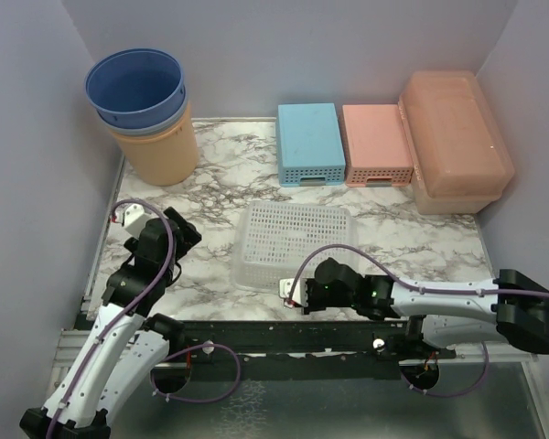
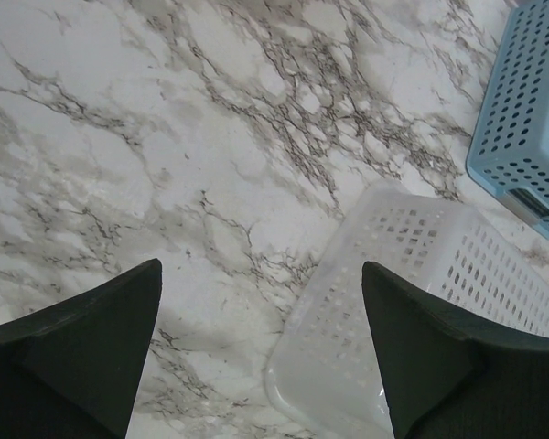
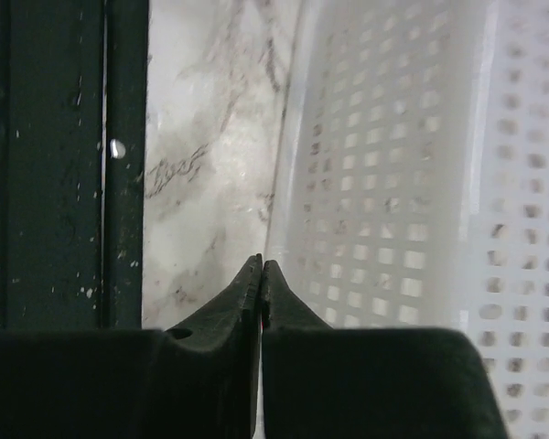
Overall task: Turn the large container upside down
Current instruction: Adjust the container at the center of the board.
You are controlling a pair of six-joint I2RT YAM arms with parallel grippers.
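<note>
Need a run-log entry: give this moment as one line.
large container: white basket, upside down, mid-table | left hand: open, empty | right hand: shut beside white basket

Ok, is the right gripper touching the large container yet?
Apart. The top view shows the right gripper, shut, by the near edge of the clear perforated basket, which is the large container.

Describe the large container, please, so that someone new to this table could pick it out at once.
Look to the middle of the marble table. The large container sits alone there, in front of the back row. It alone is perforated and translucent white; its neighbours are coloured.
</note>
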